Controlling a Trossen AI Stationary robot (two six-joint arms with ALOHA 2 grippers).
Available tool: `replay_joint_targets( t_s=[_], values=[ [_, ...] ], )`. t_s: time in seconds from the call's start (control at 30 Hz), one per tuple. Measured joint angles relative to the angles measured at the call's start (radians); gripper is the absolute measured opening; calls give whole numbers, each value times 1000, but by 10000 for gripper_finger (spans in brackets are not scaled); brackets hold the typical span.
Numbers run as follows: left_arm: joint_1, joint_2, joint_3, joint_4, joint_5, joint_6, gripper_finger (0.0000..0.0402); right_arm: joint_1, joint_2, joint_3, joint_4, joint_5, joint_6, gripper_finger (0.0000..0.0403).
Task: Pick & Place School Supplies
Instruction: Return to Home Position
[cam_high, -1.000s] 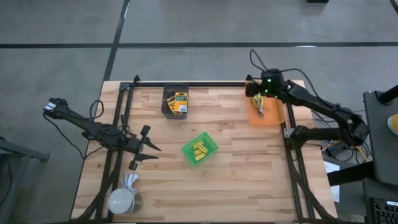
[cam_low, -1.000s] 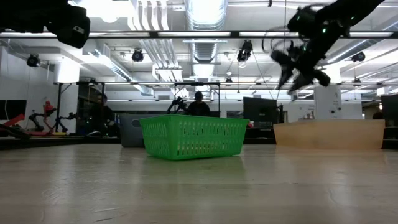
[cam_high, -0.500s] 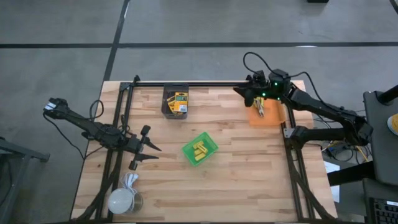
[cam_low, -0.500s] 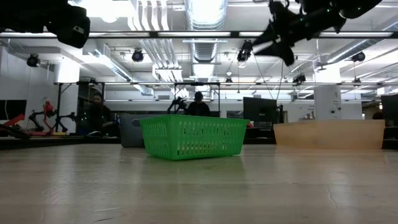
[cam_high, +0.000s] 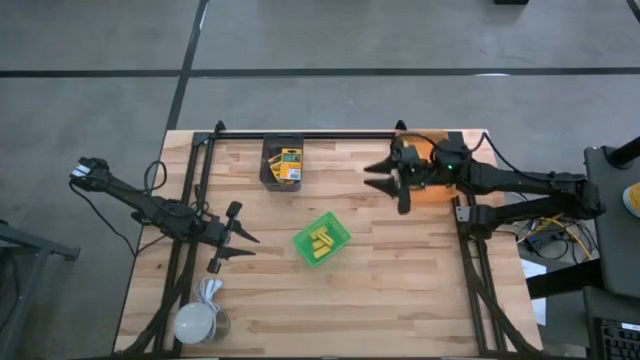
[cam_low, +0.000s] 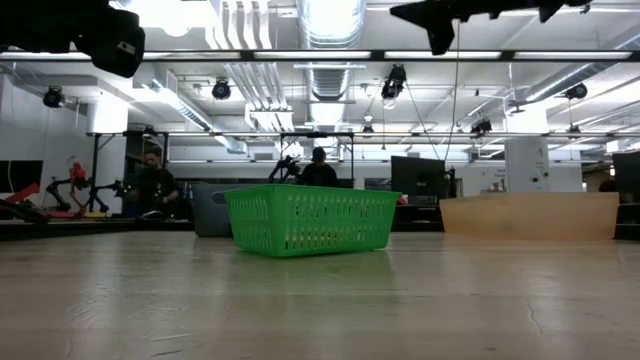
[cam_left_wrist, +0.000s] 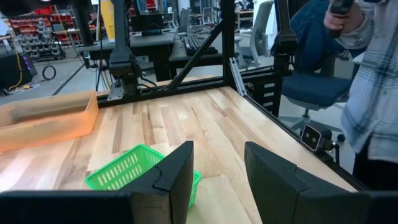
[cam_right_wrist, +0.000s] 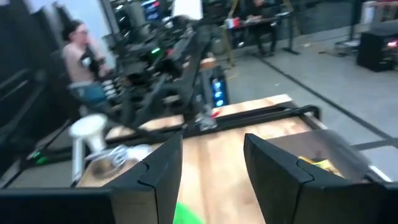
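Note:
The school supplies lie in bins. A yellow-and-green crayon box (cam_high: 289, 164) is in the grey bin (cam_high: 270, 170) at the far middle. Small yellow blocks (cam_high: 320, 242) are in the green bin (cam_high: 338, 232) at the table's centre. My right gripper (cam_high: 377, 178) hangs high and level, right of the grey bin, pointing toward the table's left. It is open with nothing between its fingers (cam_right_wrist: 161, 168). My left gripper (cam_high: 238, 237) waits open near the left edge, level, pointing at the green bin (cam_left_wrist: 127, 171).
The orange bin (cam_high: 428, 192) at the far right lies mostly under my right arm. A white round object (cam_high: 195, 322) stands at the near left corner. Black frame rails run along the left, far and right sides. A person sits beyond the table (cam_left_wrist: 367, 81).
My right gripper has swung away from above the orange bin toward the table's left and a little toward the near edge. It has risen and tipped from pointing down to level, and it carries nothing. The bins and their contents have stayed in place.

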Motion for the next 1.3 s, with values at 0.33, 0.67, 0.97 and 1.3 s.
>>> replay_joint_targets(
  t_s=[0.33, 0.67, 0.97, 1.3],
  values=[
    [0, 0, 0, 0, 0, 0, 149, 192, -178, 0, -162, 194, 2, 170],
    [0, 0, 0, 0, 0, 0, 149, 345, -299, -28, -186, 370, -46, 166],
    [0, 0, 0, 0, 0, 0, 149, 345, -476, -181, -181, 495, 79, 169],
    [0, 0, 0, 0, 0, 0, 149, 345, -644, -380, -29, 597, 128, 167]
  ],
)
